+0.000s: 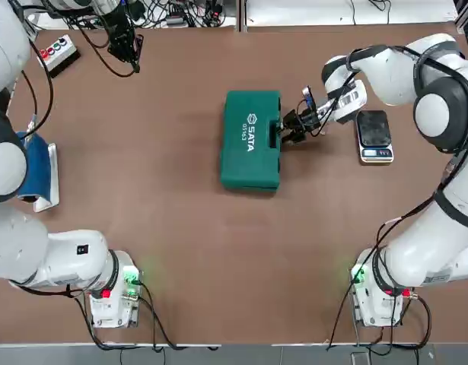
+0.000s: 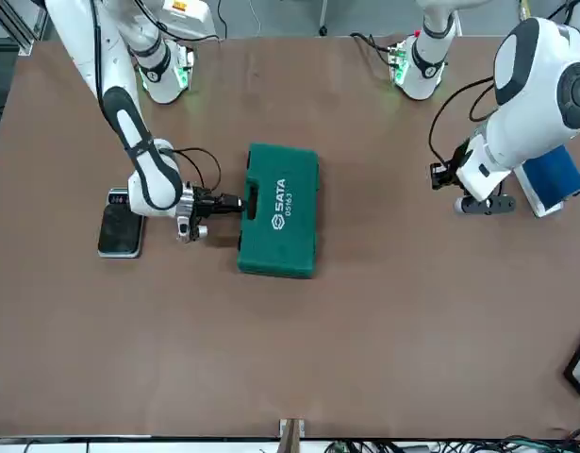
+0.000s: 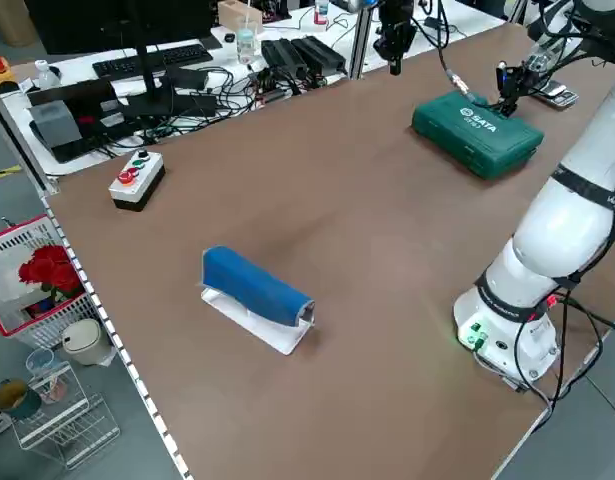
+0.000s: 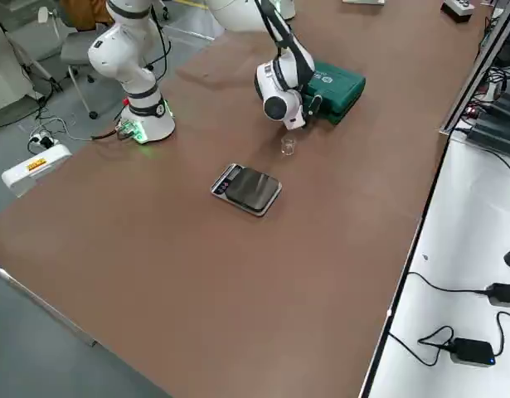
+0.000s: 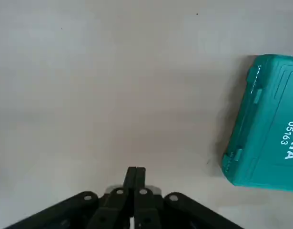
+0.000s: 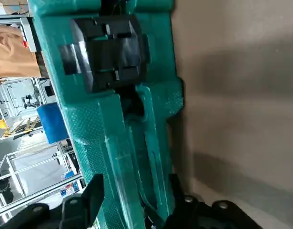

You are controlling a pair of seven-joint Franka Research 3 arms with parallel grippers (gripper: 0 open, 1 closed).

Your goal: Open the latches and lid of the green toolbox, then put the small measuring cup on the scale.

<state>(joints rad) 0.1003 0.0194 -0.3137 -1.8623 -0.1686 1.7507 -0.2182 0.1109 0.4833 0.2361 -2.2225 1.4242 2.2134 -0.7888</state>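
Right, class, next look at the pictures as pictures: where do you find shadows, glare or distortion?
Left wrist view: dark shadow along the toolbox's side, pale sheen on the table. Right wrist view: broad soft shadows on the table, shine on the black latch. Top view: green glow on the left arm.

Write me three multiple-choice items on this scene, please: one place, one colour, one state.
1. Where is the right tool?
A) Over the scale
B) At the handle side of the toolbox
C) Beside the red button

2. What colour is the toolbox's lettering?
A) Yellow
B) Black
C) White

3. How is the toolbox's lid?
A) Closed
B) Wide open
C) Removed

Key:
1 B: the top view shows it there; the left tool is shut, off to the toolbox's left.
2 C: it reads SATA in white.
3 A: the lid lies flat over the box, its inside hidden.
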